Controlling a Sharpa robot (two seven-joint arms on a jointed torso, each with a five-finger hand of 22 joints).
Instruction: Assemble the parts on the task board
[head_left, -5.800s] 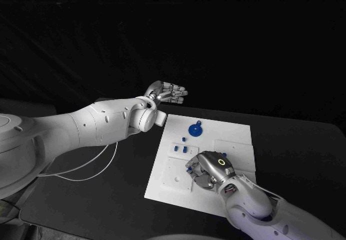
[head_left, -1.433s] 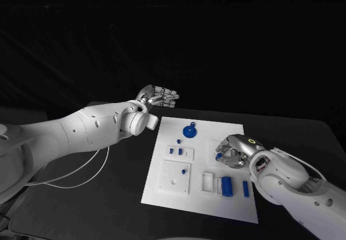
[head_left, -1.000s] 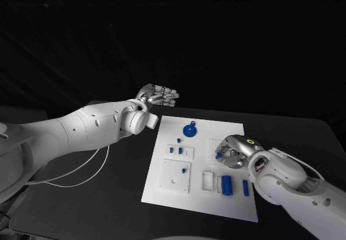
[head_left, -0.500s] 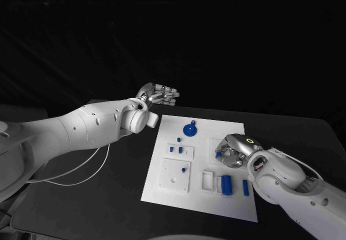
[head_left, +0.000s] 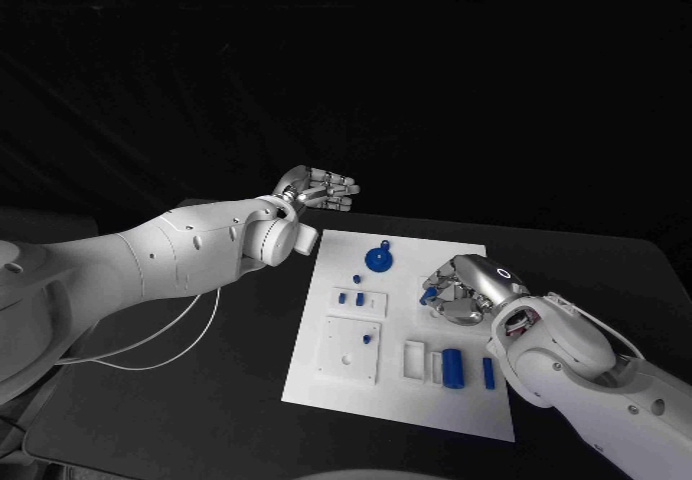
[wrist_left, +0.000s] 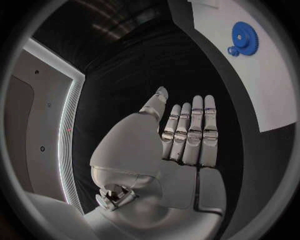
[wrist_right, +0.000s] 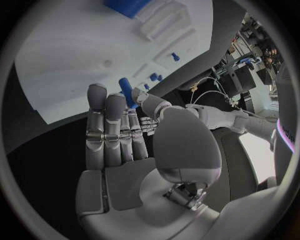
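- Head view: the board (head_left: 476, 405) lies flat on the black table (head_left: 188, 400). A blue gear (head_left: 381, 262) sits near the board's far edge, with a smaller blue knob just beyond it. Two short pegs (head_left: 351, 298) stand in a small plate below the gear, and one peg (head_left: 366, 340) stands in a larger square plate nearer the robot. A blue cylinder (head_left: 453, 368) and a thin blue bar (head_left: 489, 373) lie side by side near the board's right edge, next to white slotted blocks.
- Head view, hands: the right hand (head_left: 459, 294) is over the board's right half, fingers bent downward around a small blue part (head_left: 428, 297). The left hand (head_left: 325, 189) is raised beyond the board's far left corner, well apart from every part, fingers straight, nothing seen in it.
- Left wrist view: the left hand (wrist_left: 178, 145) shows its fingers straight and pressed side by side, thumb lying close, palm bare. The gear (wrist_left: 246, 36) rests on the board (wrist_left: 275, 90) well beyond the fingertips.
- Right wrist view: the right hand (wrist_right: 134, 137) pinches the blue part (wrist_right: 127, 92) between thumb and a finger; the remaining fingers stand straight and close together. The board (wrist_right: 75, 65) lies beyond the fingers, with the cylinder (wrist_right: 128, 6) at its far side and small pegs (wrist_right: 154, 77) near its edge.
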